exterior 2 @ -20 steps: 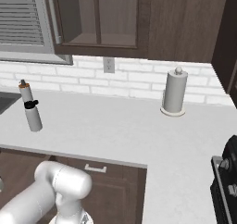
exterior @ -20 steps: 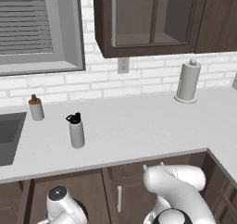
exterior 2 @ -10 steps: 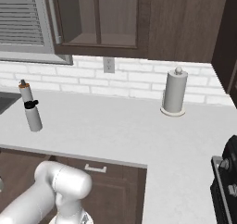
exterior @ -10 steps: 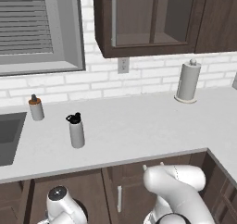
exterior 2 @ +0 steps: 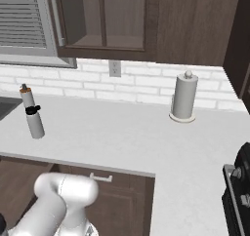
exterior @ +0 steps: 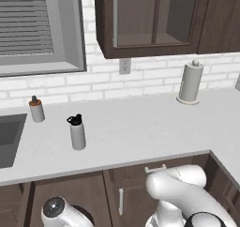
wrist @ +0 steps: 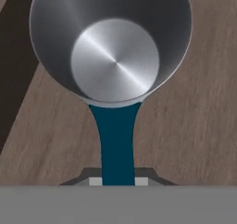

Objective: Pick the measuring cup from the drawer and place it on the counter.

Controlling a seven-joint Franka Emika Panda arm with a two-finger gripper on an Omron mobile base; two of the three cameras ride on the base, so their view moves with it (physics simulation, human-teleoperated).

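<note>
1. Fingers sit at the bottom of the hand view, one small pale tip on each side of the teal handle. Whether they are pressing the handle or merely bracketing it I cannot tell; contact is hidden at the frame edge.

2. I align along the handle axis because the handle is the narrowest graspable part of the measuring cup; the round bowl appears too wide for my span.

3. The measuring cup lies low in the drawer, mouth facing my camera, handle pointing back toward me. Whether it rests on the drawer floor or is already raised slightly I cannot tell.

4. Materials, cup: brushed grey metal, circular flat base with radial sheen, smooth flared wall, thin bright rim. I judge the metal slick, so the bowl offers poor purchase.

5. Materials, handle: matte teal-blue strip, straight, widening slightly where it joins the bowl. I judge it a flat, parallel-sided grip surface.

6. Materials, drawer: dark brown wood grain floor; a darker band at the upper left of the hand view is probably a wall or shadow.

7. Destination: the counter is smooth, light grey-white stone. It carries a water bottle, a small spice bottle and a paper towel roll, with broad bare surface between bottle and roll.

8. My arm folds down below the counter edge, consistent with reaching into the drawer.
</note>
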